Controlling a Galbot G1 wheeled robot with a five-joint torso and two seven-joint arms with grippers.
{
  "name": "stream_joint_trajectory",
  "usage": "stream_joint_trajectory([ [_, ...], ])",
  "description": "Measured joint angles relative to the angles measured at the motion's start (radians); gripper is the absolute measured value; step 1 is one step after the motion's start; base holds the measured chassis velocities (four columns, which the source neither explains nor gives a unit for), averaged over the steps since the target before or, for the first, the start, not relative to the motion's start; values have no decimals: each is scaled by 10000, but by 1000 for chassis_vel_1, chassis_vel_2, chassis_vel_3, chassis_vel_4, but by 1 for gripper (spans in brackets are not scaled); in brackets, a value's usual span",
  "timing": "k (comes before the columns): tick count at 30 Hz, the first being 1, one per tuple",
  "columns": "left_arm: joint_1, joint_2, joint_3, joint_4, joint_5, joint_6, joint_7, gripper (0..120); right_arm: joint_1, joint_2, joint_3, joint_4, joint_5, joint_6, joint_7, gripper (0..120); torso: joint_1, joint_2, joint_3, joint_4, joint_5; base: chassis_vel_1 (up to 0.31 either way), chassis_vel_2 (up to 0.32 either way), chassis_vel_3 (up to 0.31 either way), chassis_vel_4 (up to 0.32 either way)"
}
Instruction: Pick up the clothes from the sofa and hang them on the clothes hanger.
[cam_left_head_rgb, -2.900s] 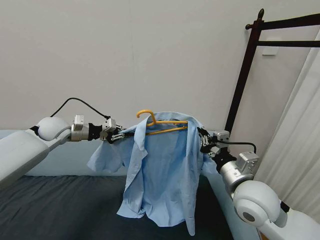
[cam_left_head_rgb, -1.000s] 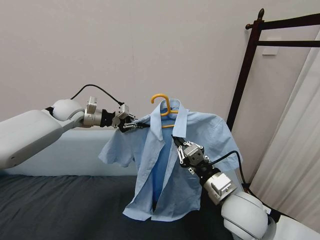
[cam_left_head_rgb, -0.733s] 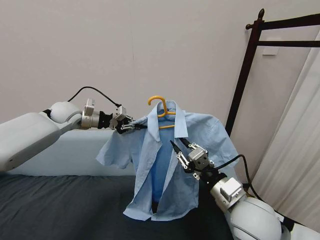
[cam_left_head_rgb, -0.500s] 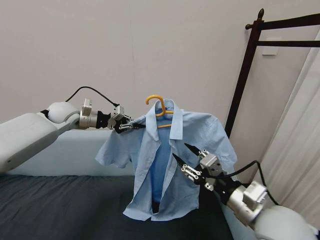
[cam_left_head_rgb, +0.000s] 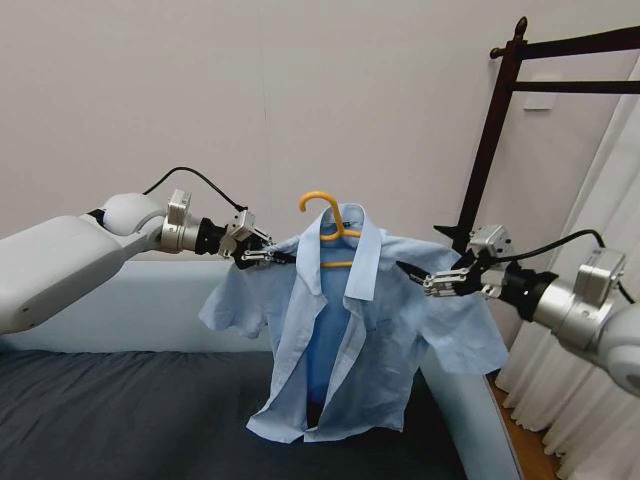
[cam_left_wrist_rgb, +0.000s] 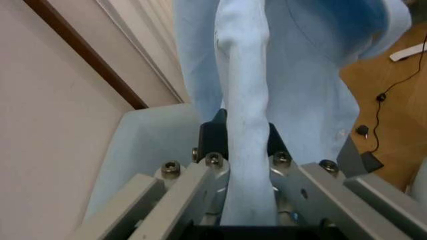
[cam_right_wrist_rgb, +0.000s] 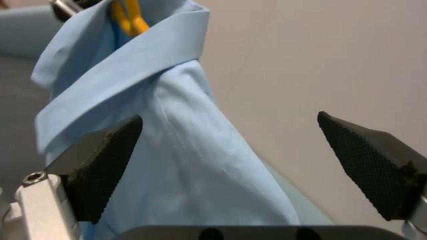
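Fingers (cam_left_wrist_rgb: 212, 135) of the left gripper (cam_left_head_rgb: 272, 257) are clenching a fold of the light blue short-sleeved cotton shirt (cam_left_head_rgb: 345, 340) at its shoulder, holding it up in the air above the sofa (cam_left_head_rgb: 130, 300), which has a pale blue back and a dark grey seat. Shirt is hanging on the yellow plastic hanger (cam_left_head_rgb: 318, 195), collar wrapping the hanger's neck, front hanging open, hem dangling clear of the seat. Right gripper (cam_left_head_rgb: 425, 280) is hovering just beside the shirt's other shoulder, fingers spread wide and gripping nothing; cannot tell whether a tip is touching the cloth. Dark wooden clothes rack (cam_left_head_rgb: 495, 130) is standing on the robot's right against the plain off-white wall (cam_left_head_rgb: 300, 90), well apart from the hanger's hook. White curtain (cam_left_head_rgb: 600, 400) is hanging beside the rack.
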Motion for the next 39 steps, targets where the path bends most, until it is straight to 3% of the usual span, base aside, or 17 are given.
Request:
stream_joint_trajectory([
  [5,85,-569,-43,152,428,-168,82,1,146,-751,23,-69,-203,-827,-1468,100,0,0,0,0,1,0,0,0,0],
  [7,133,-804,-55,51,593,-219,111,1,208,-1041,23,-122,-144,-1166,-1755,100,1,0,0,-15,0,0,0,0,0],
  [19,248,-795,-138,-372,777,-218,128,1,83,-1298,-187,-94,36,-1694,-1991,100,1,0,0,-1,-1,0,0,0,0],
  [24,248,-833,-107,-398,836,-200,122,1,92,-1206,-241,62,74,-1707,-1911,87,1,0,0,-4,-1,0,0,0,0],
  [28,300,-866,-106,-478,874,-185,75,1,81,-1129,-311,95,67,-1791,-1871,67,1,0,0,-3,0,0,0,0,0],
  [35,366,-858,-132,-526,934,-194,57,1,39,-1226,-320,79,123,-1844,-1945,49,1,0,0,-3,-1,0,0,0,0],
  [39,370,-831,-149,-647,1028,-247,41,1,-25,-1202,-380,169,60,-1862,-1957,29,1,0,0,-3,-1,0,0,0,0],
])
